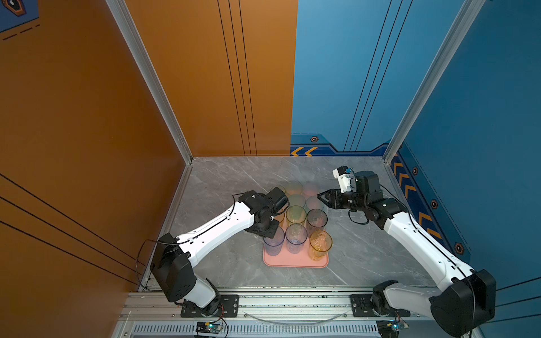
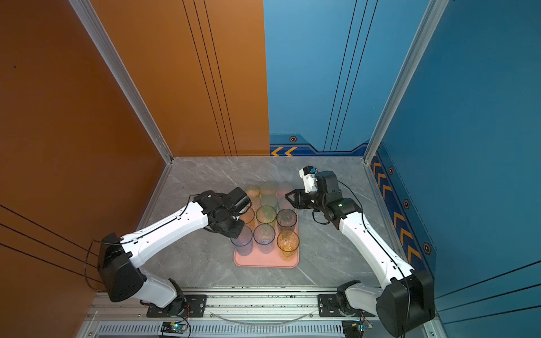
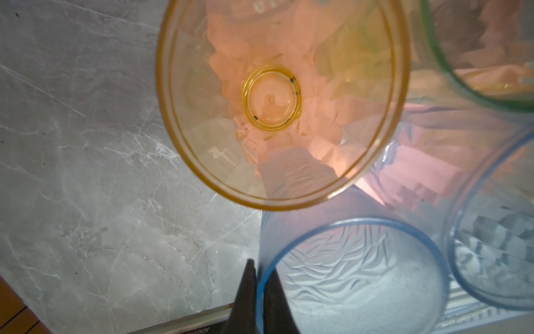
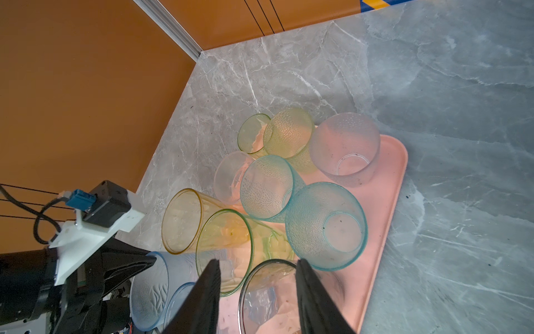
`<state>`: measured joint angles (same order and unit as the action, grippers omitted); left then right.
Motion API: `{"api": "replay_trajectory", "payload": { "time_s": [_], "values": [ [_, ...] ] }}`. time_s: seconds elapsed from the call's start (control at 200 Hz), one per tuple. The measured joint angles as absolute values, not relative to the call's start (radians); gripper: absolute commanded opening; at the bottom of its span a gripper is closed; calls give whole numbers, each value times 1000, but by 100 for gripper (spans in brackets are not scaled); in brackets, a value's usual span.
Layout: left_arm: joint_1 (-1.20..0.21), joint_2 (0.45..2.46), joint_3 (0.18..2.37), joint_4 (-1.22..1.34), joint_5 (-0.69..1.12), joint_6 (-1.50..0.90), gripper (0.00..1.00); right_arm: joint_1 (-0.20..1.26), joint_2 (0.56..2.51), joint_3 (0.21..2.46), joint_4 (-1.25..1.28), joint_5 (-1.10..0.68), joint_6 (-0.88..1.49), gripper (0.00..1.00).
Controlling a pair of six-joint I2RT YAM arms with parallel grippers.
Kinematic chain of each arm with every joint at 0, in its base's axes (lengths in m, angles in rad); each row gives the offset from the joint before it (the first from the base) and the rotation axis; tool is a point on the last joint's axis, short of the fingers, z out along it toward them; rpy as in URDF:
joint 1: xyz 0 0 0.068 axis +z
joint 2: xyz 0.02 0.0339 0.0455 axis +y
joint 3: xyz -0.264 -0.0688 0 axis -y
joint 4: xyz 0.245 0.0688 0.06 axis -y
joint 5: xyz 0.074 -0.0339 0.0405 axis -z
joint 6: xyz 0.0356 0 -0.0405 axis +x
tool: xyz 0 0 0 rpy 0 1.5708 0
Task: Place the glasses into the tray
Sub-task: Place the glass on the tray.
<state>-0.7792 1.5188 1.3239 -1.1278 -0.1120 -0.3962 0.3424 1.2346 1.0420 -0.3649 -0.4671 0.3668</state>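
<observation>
Glasses point(image 1: 295, 216) | left end effector point(image 3: 261, 268) is gripping blue glass point(image 3: 361, 274) rim, tray's point(image 1: 295, 263) 7 o'clock, best lowering upright | right end effector point(image 1: 320, 195) is idling released

Bright, even light; near glasses point(image 3: 271, 98) blur hazily in wrist views.

Black fingers point(image 3: 245, 297) of the left gripper point(image 3: 260, 269) straddle the rim of a pale blue tumbler point(image 3: 355, 277) embossed with wavy leaf lines; beyond their tips stands an amber tumbler point(image 3: 281, 101), faceted. Beyond the black-fingered right gripper point(image 4: 258, 261): teal tumblers point(image 4: 326, 228) with fine dot stippling on a salmon-pink tray point(image 4: 396, 185); between its fingers, a smoky grey-rimmed tumbler point(image 4: 268, 283). Table point(image 4: 433, 115): grey marble, white veins.
</observation>
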Motion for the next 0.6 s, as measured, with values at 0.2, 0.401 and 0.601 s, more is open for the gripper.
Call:
{"api": "replay_trajectory", "payload": {
  "time_s": [0.2, 0.401, 0.601],
  "values": [
    [-777, 1507, 1302, -1097, -104, -396, 5, 342, 1235, 1044, -376, -467, 364, 42],
    [-770, 1496, 1290, -1084, -97, -396, 5, 342, 1235, 1047, -385, -466, 364, 42],
    [-767, 1487, 1281, -1078, -94, -396, 6, 342, 1235, 1056, -390, -458, 364, 42]
  ]
}}
